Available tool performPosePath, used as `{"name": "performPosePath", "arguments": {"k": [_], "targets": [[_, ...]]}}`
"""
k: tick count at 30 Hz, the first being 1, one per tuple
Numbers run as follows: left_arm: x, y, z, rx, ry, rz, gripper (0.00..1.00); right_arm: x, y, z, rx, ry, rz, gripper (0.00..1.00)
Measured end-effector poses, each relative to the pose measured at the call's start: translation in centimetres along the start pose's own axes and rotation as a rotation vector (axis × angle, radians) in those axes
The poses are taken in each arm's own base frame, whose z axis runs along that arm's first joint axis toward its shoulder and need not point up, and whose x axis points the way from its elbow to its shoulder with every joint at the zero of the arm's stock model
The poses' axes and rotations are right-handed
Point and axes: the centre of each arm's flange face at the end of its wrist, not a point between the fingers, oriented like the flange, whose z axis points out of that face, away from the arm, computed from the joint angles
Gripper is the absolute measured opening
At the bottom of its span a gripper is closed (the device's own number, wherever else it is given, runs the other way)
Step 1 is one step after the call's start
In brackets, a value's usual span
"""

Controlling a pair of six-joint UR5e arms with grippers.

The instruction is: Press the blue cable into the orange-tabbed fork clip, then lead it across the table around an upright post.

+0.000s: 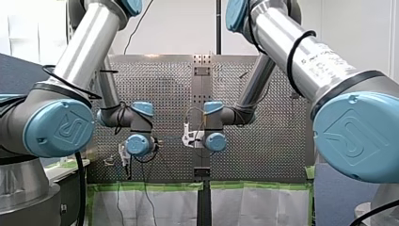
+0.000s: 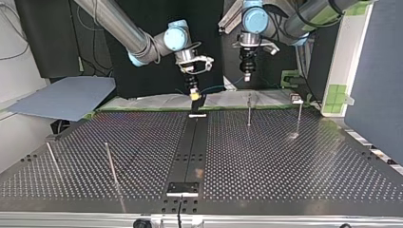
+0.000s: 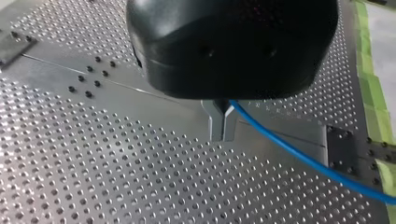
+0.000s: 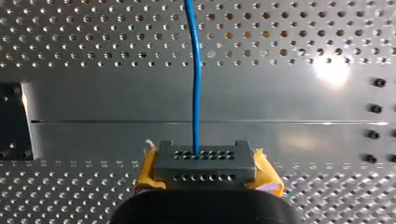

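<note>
Cable: blue cable held above the table, upper centre of top view.
Grippers: left gripper and right gripper both pinch it.
Progress: apparently unclipped, not yet round any post.

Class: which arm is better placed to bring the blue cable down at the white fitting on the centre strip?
Probably my right: in the top view my right gripper hangs just above the white fitting, holding the blue cable; my left gripper hangs aside, nearer a post.

Smooth blue cable, perforated metal table.
</note>
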Motion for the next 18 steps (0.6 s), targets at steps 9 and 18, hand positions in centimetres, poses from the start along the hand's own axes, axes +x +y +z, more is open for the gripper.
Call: {"name": "performPosePath", "arguments": {"k": [9, 18], "targets": [[1.1, 3.0, 3.5, -0.047, 0.044, 0.032, 0.00, -2.7, -0.3, 2.0, 0.006, -0.029, -0.008, 0.00], [2.6, 5.4, 7.3, -0.115, 0.068, 0.025, 0.00, -6.6, -0.3, 2.8, 0.012, -0.066, -0.019, 0.00]]}}
